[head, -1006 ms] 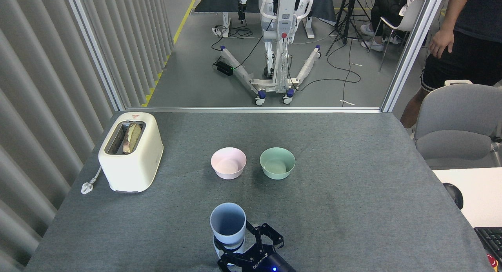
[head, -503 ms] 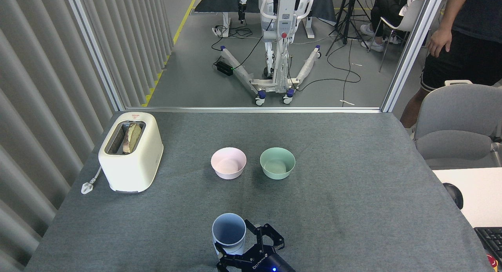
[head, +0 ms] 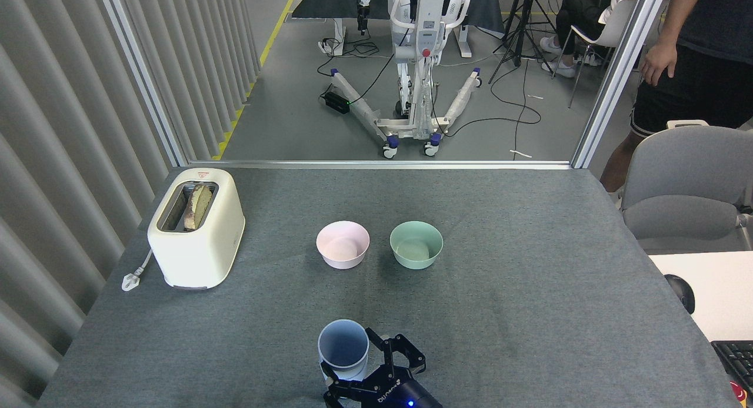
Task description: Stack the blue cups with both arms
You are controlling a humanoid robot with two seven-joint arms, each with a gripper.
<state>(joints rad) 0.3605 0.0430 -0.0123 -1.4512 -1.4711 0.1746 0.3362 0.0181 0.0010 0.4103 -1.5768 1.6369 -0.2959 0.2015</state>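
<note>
A pale blue cup [head: 343,344] stands upright near the table's front edge, its open mouth facing up. A lighter band shows low on its wall; I cannot tell whether that is a second cup under it. My right gripper [head: 369,370], black with white lettering and a blue light, comes in from the bottom edge. Its fingers [head: 406,352] wrap the cup's lower part from the right and below, hiding the base. My left arm and gripper are out of view.
A pink bowl [head: 343,244] and a mint-green bowl [head: 416,244] sit side by side mid-table. A cream toaster [head: 196,227] holding bread stands at the left. A grey chair [head: 685,184] and a standing person [head: 688,73] are at the right.
The blue cup has come down a little over the last second, while my right gripper has stayed at about the same height. The lighter band under the cup shows less. Since half a second ago almost nothing has moved.
</note>
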